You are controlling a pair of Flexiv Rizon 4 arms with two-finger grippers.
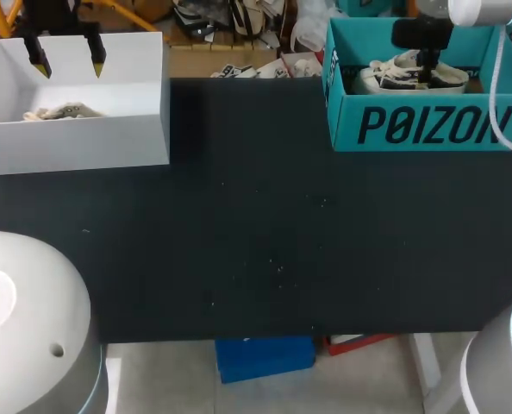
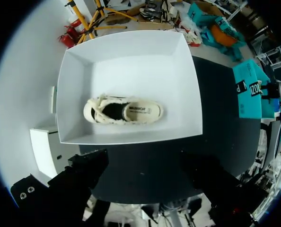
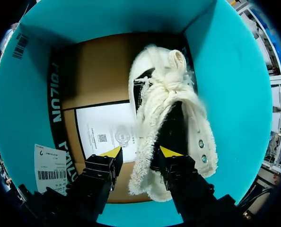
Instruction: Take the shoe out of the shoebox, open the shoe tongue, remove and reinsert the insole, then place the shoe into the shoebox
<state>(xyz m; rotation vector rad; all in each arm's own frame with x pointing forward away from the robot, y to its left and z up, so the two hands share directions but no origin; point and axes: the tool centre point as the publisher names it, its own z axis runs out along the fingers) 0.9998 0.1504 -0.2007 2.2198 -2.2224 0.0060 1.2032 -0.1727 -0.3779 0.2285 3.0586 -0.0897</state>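
Shoe (image 3: 178, 94) side sits between spread fingers of right hand (image 3: 140, 152).

Frayed cloth shoe (image 3: 178, 94), matt cardboard shoebox (image 3: 107, 28)

A robot lab, set up as a test bench; a black table (image 1: 256, 250) with my left arm (image 1: 28, 319) and right arm (image 1: 502, 362) standing at its near corners; a white box (image 1: 84, 142) and a teal shoebox (image 1: 428, 129) staged at the far corners.

1. left gripper (image 1: 69, 65): black, yellow tips; two cross-head screws (image 2: 24, 195) on mount.
2. right gripper (image 3: 140, 152): black, yellow tips.
3. right arm (image 1: 484, 10): pale grey links, white cable (image 1: 497, 86).
4. left arm (image 1: 23, 319): white rounded housing.
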